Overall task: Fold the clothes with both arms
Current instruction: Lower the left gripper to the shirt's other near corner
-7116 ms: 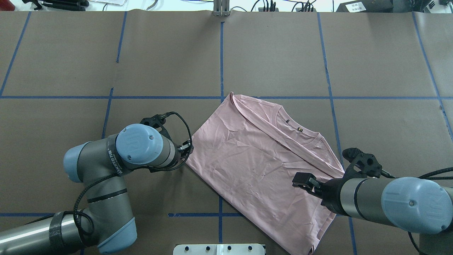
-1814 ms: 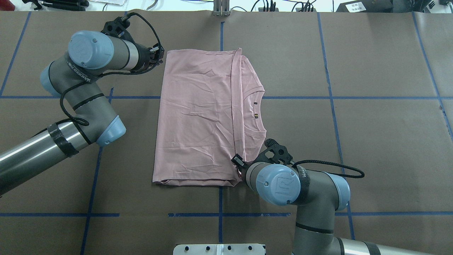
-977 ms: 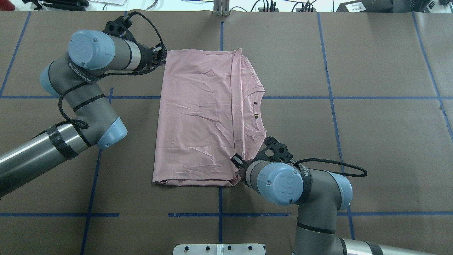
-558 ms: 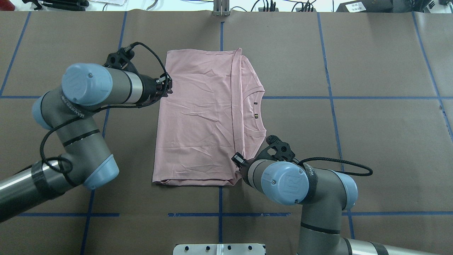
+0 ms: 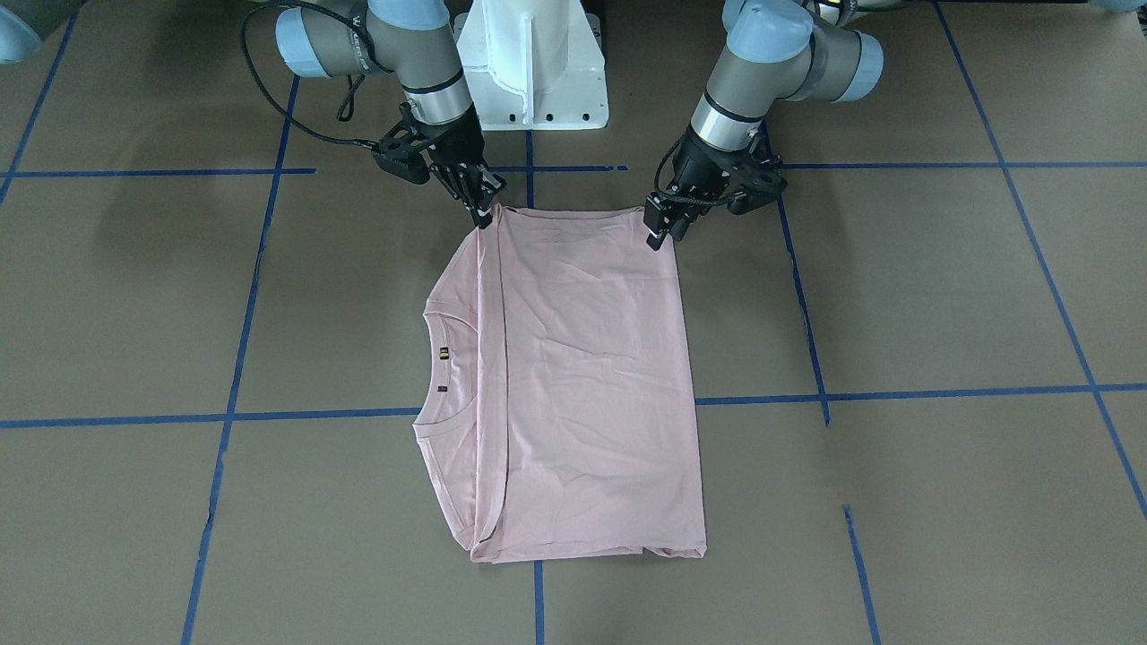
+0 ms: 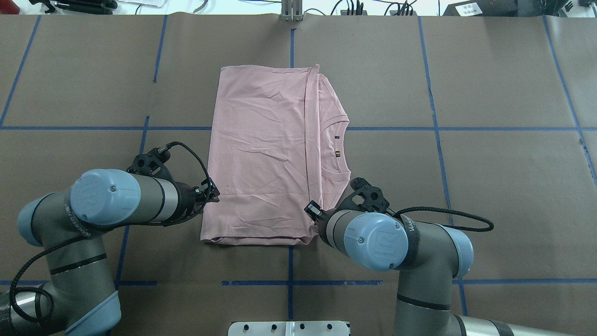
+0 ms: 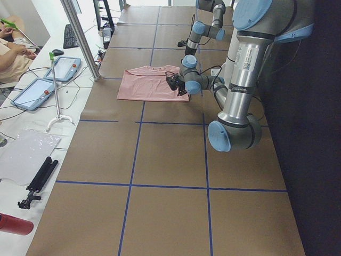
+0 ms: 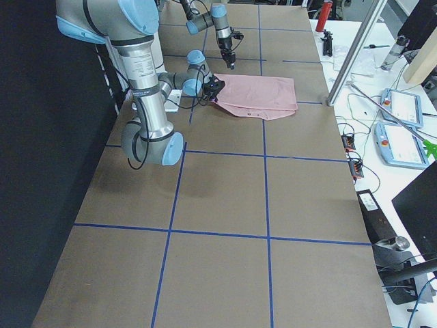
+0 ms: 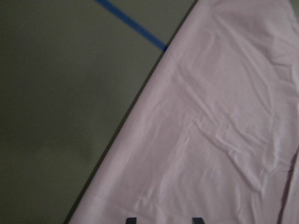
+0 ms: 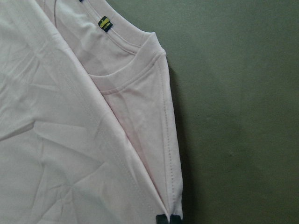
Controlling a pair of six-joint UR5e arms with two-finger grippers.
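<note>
— Where is the shirt (image 6: 261,154)?
— It lies flat on the brown table (image 6: 489,93), folded into a long rectangle in the middle. Its collar (image 10: 124,70) is on the robot's right side.
— And the right gripper (image 5: 485,213)?
— It is at the corner nearest the robot, with its fingers pinched together on the shirt's edge.
— The left gripper (image 5: 661,235)?
— It is over the other near corner, with its fingers apart and no cloth between them.

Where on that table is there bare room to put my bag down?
From overhead, the table is bare right of the T-shirt and at its far left, past the left arm. Crowded: the shirt's near corners, where the left gripper and right gripper sit.
</note>
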